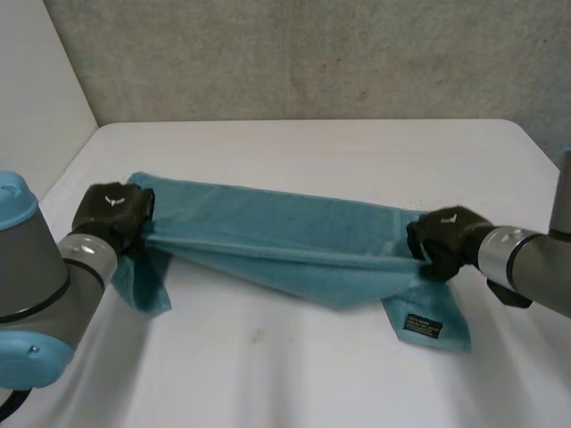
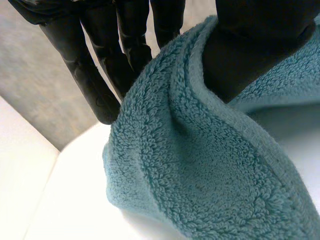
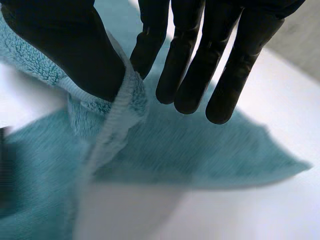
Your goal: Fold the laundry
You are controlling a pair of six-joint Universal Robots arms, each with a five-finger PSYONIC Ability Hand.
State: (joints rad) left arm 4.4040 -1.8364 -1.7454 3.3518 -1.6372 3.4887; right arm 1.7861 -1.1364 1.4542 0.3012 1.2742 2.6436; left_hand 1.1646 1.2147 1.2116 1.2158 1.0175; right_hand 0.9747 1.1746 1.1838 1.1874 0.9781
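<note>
I'm pinching the teal towel between thumb and fingers at both ends, left hand and right hand, so its long axis runs hand to hand, its middle sagging toward the white table, corners dangling.

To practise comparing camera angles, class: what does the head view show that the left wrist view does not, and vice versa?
Head view: the whole teal towel stretched between the left hand and right hand, and a black label on a hanging corner. Left wrist view: the towel's looped pile close up, the thumb pinching its edge against the fingers. Both: left hand, towel, white table.
</note>
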